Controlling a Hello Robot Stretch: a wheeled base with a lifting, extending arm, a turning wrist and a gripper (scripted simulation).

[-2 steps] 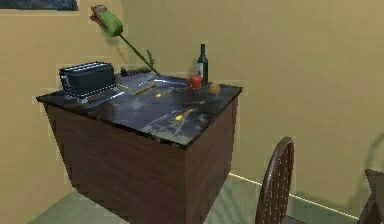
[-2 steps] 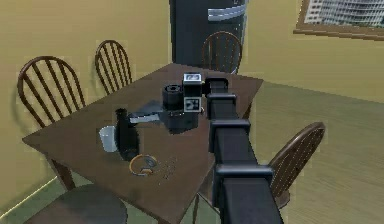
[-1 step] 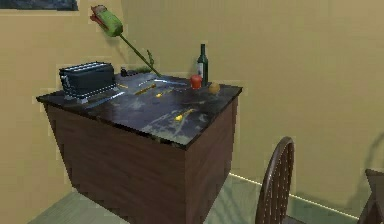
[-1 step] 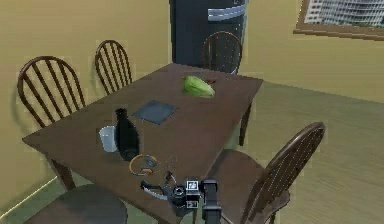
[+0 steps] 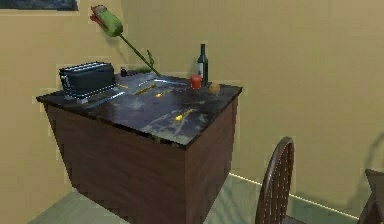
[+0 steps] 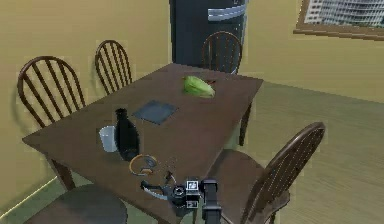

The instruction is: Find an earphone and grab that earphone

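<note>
Grabbing comes next: the dark hand [image 6: 170,187], full or empty I cannot tell, must line up with the small dark loopy thing [image 6: 146,166] at the near edge of the brown wooden surface [image 6: 200,120].

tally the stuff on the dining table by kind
bottle: 1
mug: 1
lettuce: 1
flat grey square: 1
brown ring-like thing: 1
total: 5, not counting bits at the near edge, too small to tell
</note>
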